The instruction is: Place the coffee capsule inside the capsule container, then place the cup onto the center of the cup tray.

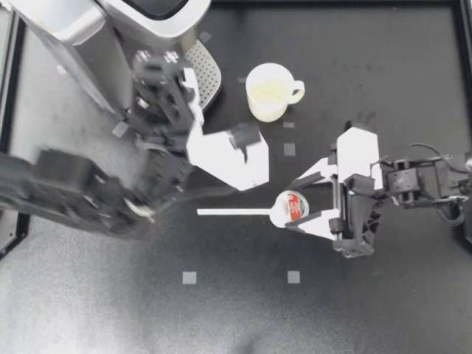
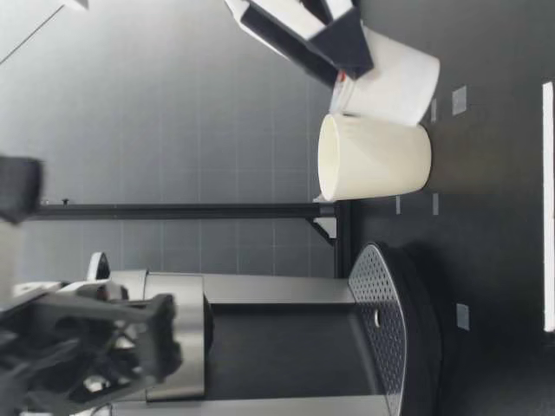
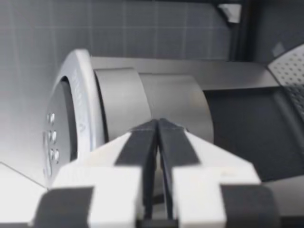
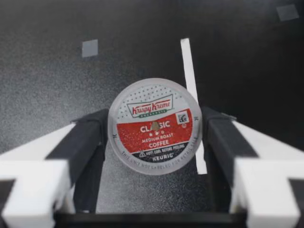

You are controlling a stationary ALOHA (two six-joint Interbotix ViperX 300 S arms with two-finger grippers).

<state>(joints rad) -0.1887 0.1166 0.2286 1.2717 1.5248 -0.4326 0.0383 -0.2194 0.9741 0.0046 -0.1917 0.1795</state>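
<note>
right gripper [image 1: 290, 207] clamped around coffee capsule [image 1: 292, 203] on both sides; left gripper [image 1: 245, 139] pinched closed

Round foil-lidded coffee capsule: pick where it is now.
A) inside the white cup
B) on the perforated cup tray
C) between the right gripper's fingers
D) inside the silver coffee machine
C: the right wrist view shows the round red-and-white foil-lidded coffee capsule held between the two black fingers of my right gripper.

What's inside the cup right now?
From above, the cup looks empty, only its pale bottom showing. The coffee capsule is outside it. The low view shows just the cup's outer wall.
</note>
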